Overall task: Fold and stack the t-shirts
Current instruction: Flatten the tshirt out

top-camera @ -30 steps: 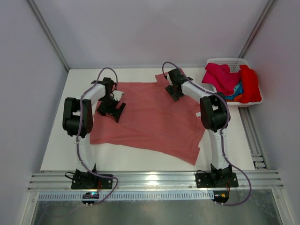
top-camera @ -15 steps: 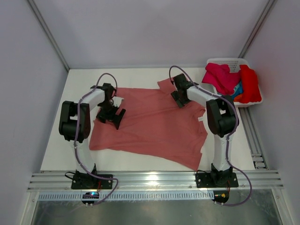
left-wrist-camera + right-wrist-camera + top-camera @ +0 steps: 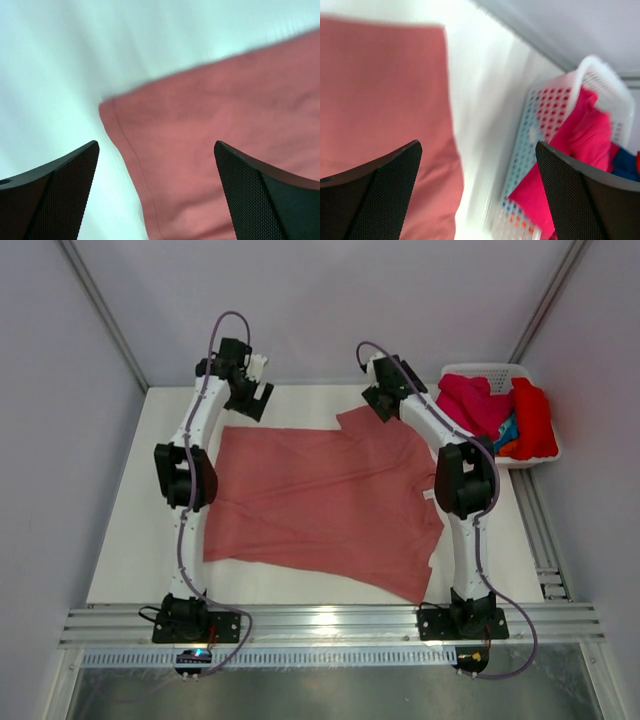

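Looks like a robotics lab test cell, not a home. White table (image 3: 120, 560) boxed in by plain grey panels (image 3: 330, 310) w/ alu. frame posts (image 3: 103, 315). Left arm (image 3: 188, 475) & right arm (image 3: 462, 480) are bolted to an alu. rail (image 3: 330, 625) at the near edge. Only homely bit: plastic basket (image 3: 480, 367) of shirts (image 3: 470, 405).

White plastic basket (image 3: 497, 376) with perforated walls, at the far right corner of the white table (image 3: 130, 560). Metal rail (image 3: 330, 625) along the near edge; pale walls (image 3: 330, 310) behind and beside.
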Robot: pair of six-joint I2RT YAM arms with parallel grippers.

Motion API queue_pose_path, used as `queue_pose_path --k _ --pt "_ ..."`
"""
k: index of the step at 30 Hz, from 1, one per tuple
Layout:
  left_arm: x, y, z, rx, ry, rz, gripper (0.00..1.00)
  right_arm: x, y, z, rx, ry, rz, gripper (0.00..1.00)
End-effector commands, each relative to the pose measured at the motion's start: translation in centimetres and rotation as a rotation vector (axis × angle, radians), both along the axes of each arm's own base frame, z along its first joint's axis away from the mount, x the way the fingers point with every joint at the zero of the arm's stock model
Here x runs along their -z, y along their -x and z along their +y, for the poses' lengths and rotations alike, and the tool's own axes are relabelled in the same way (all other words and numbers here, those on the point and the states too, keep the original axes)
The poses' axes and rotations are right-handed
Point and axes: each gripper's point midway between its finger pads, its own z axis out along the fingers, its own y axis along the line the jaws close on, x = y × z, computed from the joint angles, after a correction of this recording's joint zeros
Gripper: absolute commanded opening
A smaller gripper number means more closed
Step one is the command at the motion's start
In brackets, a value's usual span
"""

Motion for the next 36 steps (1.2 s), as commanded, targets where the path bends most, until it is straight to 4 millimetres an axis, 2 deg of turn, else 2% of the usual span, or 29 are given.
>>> queue_pose_path --k 1,3,4,6,8,13,18,19,25,26,36 --pt "1.5 -0.9 1.3 -0.074 -0.046 0.022 0.99 0.0 -3.8 -1.0 0.026 0.042 -0.051 0.99" --pt "1.6 -1.9 1.5 -0.106 -0.044 -0.028 0.99 0.3 -4.4 -0.6 0.011 0.021 -0.032 0.99" --pt "3.1 -1.2 1.6 -0.112 -0.051 0.007 0.99 1.7 -4.3 -0.5 0.008 0.019 0.001 1.00" --pt "3.5 -1.4 2.0 -0.135 -0.054 -0.008 0.99 3.1 -3.8 -0.3 -0.014 0.010 0.050 0.99" --pt "4.7 -0.9 2.7 -0.177 -0.047 0.021 0.99 4.3 -3.2 -0.5 -0.017 0.009 0.081 0.99" --pt "5.7 -0.5 4.5 -0.269 -0.011 0.056 0.99 5.8 -2.5 -1.1 -0.012 -0.051 0.134 0.99" --pt "5.7 -0.1 5.2 -0.256 0.008 0.072 0.99 6.8 -1.7 -1.6 -0.029 -0.092 0.191 0.99" --pt "5.8 -0.1 5.3 -0.258 0.020 0.075 0.99 7.1 -1.5 -0.8 -0.067 -0.138 0.213 0.99" --pt "6.8 -0.3 6.4 -0.268 0.033 0.093 0.99 7.8 -0.4 -0.3 -0.102 -0.192 0.274 0.98" --pt "7.0 -0.4 5.8 -0.252 0.072 0.100 0.99 7.8 -0.5 -0.4 -0.099 -0.185 0.270 0.98" --pt "8.9 -1.3 5.4 -0.219 0.154 0.126 0.99 8.7 -0.3 -0.2 -0.116 -0.191 0.296 0.98"
